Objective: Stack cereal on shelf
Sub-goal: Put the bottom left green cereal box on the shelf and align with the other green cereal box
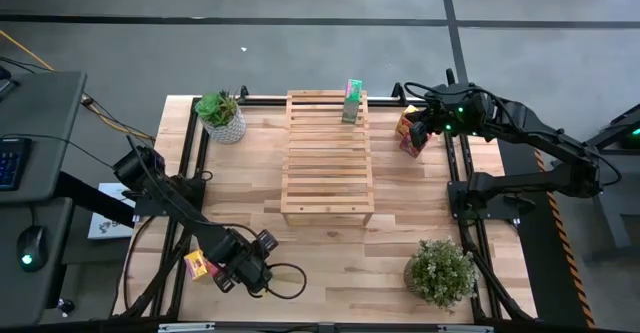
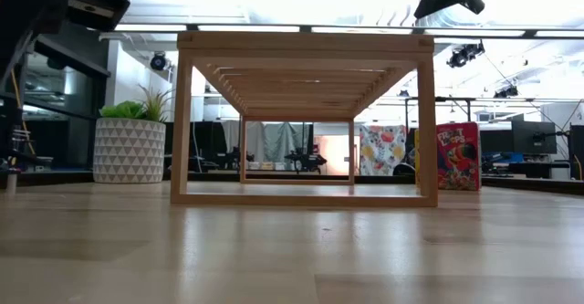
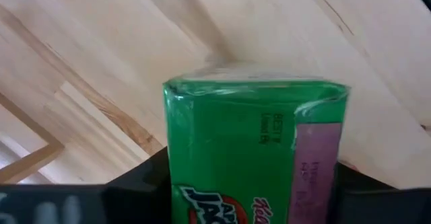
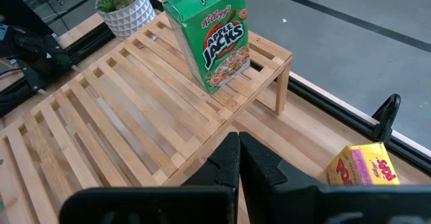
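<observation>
My left gripper (image 1: 245,263) is near the table's near left corner, closing on a green cereal box (image 3: 249,150). Beside it lie a yellow and a pink-red box (image 1: 197,265). A second green box (image 4: 215,39) stands upright on the far end of the slatted wooden rack (image 1: 328,158). My right gripper (image 4: 239,146) hovers shut beyond the rack's far right corner, touching nothing. Close to it stand a pink-red box (image 2: 456,155) and a yellow box (image 4: 363,167) on the table. My left gripper has the green box between its two fingers, one dark finger (image 3: 145,177) on each long side. The box's end panel (image 3: 249,89) faces up toward the wrist, between the fingers. Only bare tabletop shows beyond it; where the box's other end rests is hidden.
A potted plant in a white patterned pot (image 1: 222,116) stands left of the rack's far end. A bushier plant (image 1: 440,271) sits near the table's near right corner. Black rails (image 1: 455,173) run along the table's left and right edges. Bare tabletop (image 1: 330,263) lies before the rack.
</observation>
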Action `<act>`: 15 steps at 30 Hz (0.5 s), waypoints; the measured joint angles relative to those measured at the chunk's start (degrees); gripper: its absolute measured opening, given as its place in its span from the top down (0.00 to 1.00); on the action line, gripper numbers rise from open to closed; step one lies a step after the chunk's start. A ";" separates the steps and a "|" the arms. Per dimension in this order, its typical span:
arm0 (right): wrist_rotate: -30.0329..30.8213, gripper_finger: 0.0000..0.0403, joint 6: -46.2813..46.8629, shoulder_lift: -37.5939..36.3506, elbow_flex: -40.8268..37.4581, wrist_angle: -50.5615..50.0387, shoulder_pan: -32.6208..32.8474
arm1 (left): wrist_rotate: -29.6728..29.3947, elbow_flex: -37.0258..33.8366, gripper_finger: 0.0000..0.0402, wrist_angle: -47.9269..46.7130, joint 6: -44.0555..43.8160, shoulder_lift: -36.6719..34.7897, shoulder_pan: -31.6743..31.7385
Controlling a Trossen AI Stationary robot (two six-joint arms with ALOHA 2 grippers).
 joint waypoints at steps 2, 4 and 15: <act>0.01 1.00 0.00 0.00 0.00 0.01 0.01 | 0.63 0.55 0.58 -0.78 0.02 0.04 -0.02; 0.02 1.00 0.00 0.00 0.00 0.01 0.02 | 0.92 2.09 0.61 -1.49 -0.07 0.04 -0.01; 0.02 1.00 -0.46 0.00 0.00 -0.01 0.02 | 5.20 29.81 0.60 -24.42 -1.53 -4.52 5.90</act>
